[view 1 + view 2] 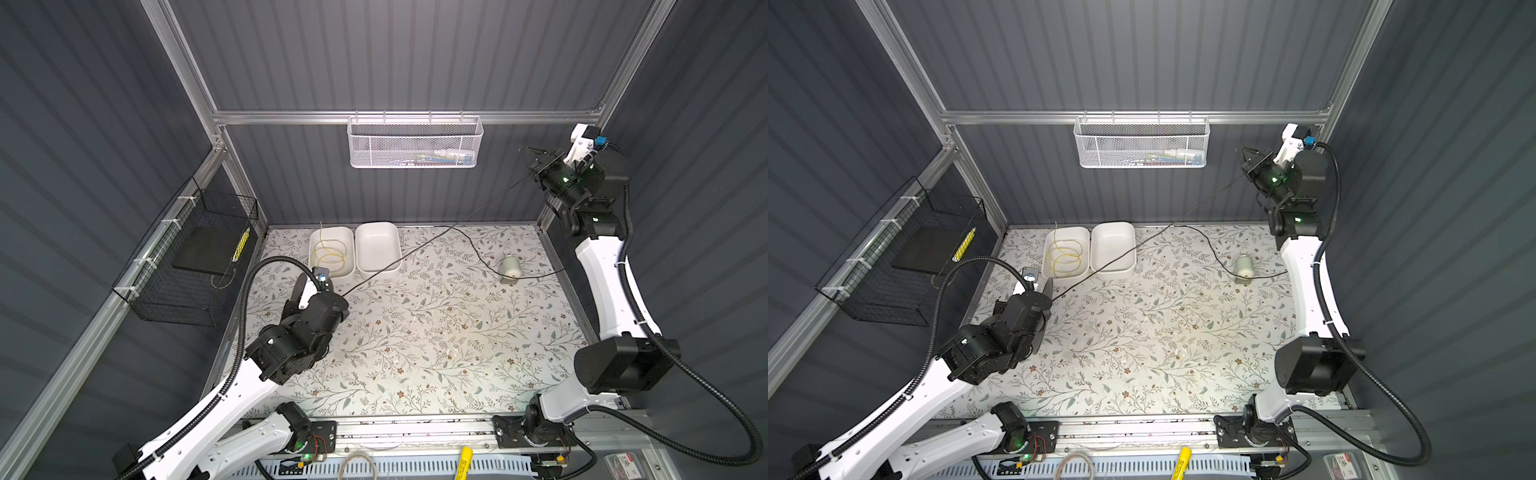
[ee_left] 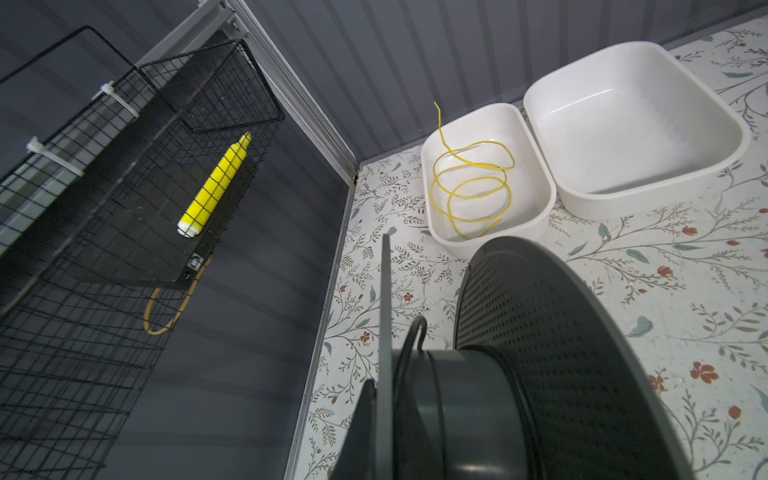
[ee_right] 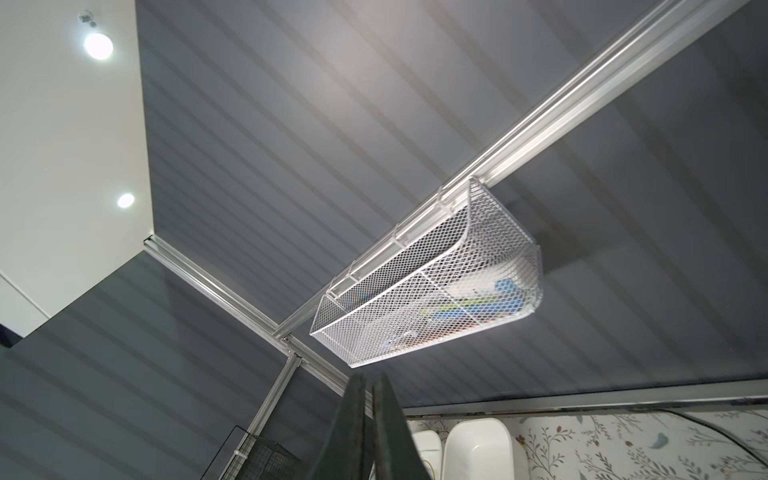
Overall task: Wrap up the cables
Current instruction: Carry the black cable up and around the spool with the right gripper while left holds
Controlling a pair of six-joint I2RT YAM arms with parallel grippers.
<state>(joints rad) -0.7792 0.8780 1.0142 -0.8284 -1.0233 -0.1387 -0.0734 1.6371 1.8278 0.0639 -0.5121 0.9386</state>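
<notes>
The cable (image 1: 415,249) (image 1: 1142,243) is a thin black cord stretched taut from low on the left to high at the back right. My left gripper (image 1: 318,297) (image 2: 386,390) is shut on a dark spool (image 2: 540,353), one finger (image 2: 365,415) pressed against its thin flange. A loop of the cable (image 2: 415,332) lies on the spool's core. My right gripper (image 1: 524,149) (image 1: 1245,150) (image 3: 371,382) is raised near the back wall with its jaws together, and the taut cable ends there. A slack stretch (image 1: 482,259) (image 3: 706,428) trails over the floral table.
Two white bins stand at the back of the table. The left bin (image 1: 311,249) holds a yellow wire coil (image 1: 330,253); the right bin (image 1: 376,247) lies under the taut cable. A small white cylinder (image 1: 510,268) lies beside the slack. A white mesh basket (image 1: 415,143) and a black wire basket (image 1: 187,266) hang on the walls.
</notes>
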